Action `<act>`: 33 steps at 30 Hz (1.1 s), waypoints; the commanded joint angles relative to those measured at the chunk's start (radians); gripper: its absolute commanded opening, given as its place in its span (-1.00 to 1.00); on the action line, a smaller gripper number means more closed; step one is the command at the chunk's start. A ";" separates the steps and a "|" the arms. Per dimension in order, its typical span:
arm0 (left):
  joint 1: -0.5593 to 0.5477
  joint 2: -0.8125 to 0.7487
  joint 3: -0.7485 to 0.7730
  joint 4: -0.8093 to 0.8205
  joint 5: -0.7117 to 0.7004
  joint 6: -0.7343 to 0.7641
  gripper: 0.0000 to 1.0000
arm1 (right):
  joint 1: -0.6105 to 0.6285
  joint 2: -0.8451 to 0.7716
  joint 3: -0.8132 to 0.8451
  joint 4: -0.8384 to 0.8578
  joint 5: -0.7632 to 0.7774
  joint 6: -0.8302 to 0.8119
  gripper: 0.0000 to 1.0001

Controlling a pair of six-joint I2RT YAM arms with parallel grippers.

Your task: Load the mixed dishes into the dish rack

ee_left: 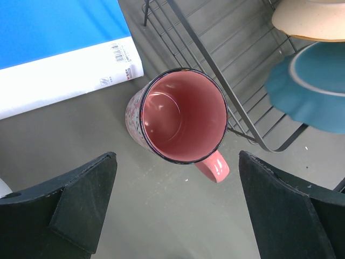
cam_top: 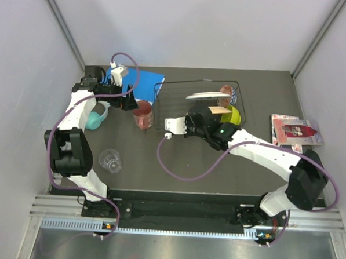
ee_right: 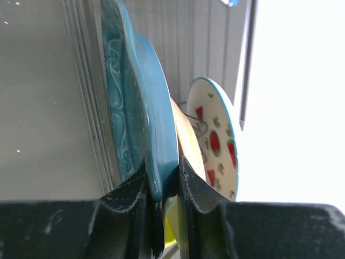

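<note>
Left claw (ee_left: 177,156) hangs over the red tumbler (ee_left: 183,113) with its fingers wide apart, one on each side and not touching it. The tumbler is upright on the tabletop (cam_top: 217,172), mouth up and pink inside, with its handle toward the wrist camera. It is just outside the left end of the dish rack (cam_top: 198,82) and near the blue book (ee_left: 54,21). Right claw (ee_right: 161,172) is clamped on the rim of the teal scalloped plate (ee_right: 145,97), which stands on edge. In the left wrist view the plate sits over the rack wires. Whether it touches the rack I cannot tell. Just behind the teal plate is the peach plate (ee_right: 182,132), showing only as a thin sliver. Then comes the white plate with red-and-green marks (ee_right: 218,140), also on edge. In the top view the white plate is in the back part of the rack. The red patterned bowl (cam_top: 227,93) is at the rack's right end, with the lime bowl (cam_top: 236,115) in front of it. The right arm covers the teal plate in that view. The clear glass (cam_top: 110,160) is on the tabletop at front left, well apart from the rack. The teal headphones (cam_top: 95,117) lie under the left arm. A red-and-white packet (cam_top: 295,130) lies at the right edge.
</note>
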 commanded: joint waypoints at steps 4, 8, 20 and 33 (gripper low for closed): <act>0.006 0.000 0.005 0.031 0.018 -0.004 0.98 | 0.024 -0.188 0.007 0.232 0.061 -0.062 -1.00; 0.006 0.004 0.004 0.033 0.019 -0.010 0.98 | 0.025 -0.216 0.012 0.201 0.080 -0.079 -1.00; 0.006 0.009 0.001 0.039 0.022 -0.019 0.98 | 0.018 -0.268 -0.083 0.196 0.152 -0.121 -1.00; 0.006 0.020 0.004 0.046 0.033 -0.028 0.98 | -0.058 -0.331 -0.132 0.221 0.175 -0.158 -1.00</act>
